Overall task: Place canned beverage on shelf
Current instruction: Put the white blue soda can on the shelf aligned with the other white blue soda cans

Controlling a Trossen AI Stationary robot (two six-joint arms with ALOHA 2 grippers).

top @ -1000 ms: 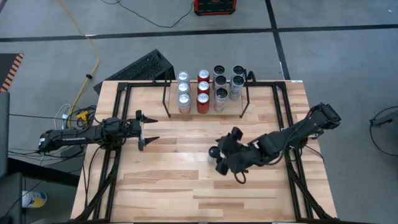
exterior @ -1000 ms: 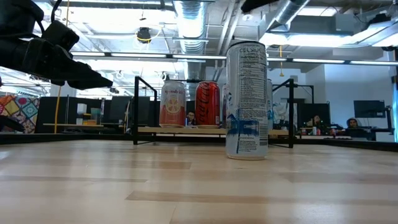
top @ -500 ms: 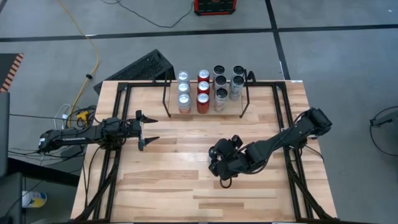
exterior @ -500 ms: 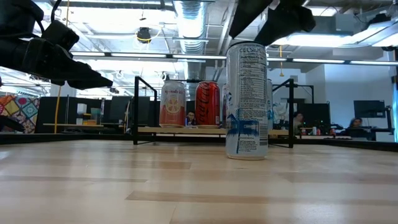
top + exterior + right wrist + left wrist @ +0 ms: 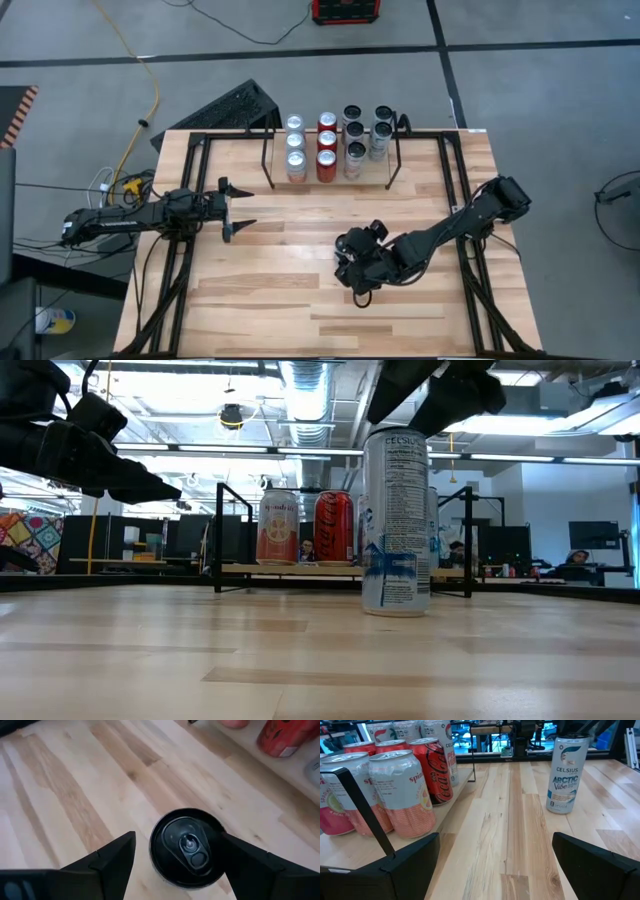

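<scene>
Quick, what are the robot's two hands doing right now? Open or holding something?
Left gripper: open, holding nothing, hovering beside the black-rod wooden shelf.
Right gripper: open, above the tall white Celsius can, not gripping it.

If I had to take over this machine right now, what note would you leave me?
Right gripper: open, above the tall Celsius can, fingers either side of its top, not gripping.
Left gripper: open, waiting at the table's left side.
The can stands upright on the table, in front of the shelf.
Done: the shelf already holds several cans.
Left: lower, close on the can, lift it and set it on the shelf.
</scene>
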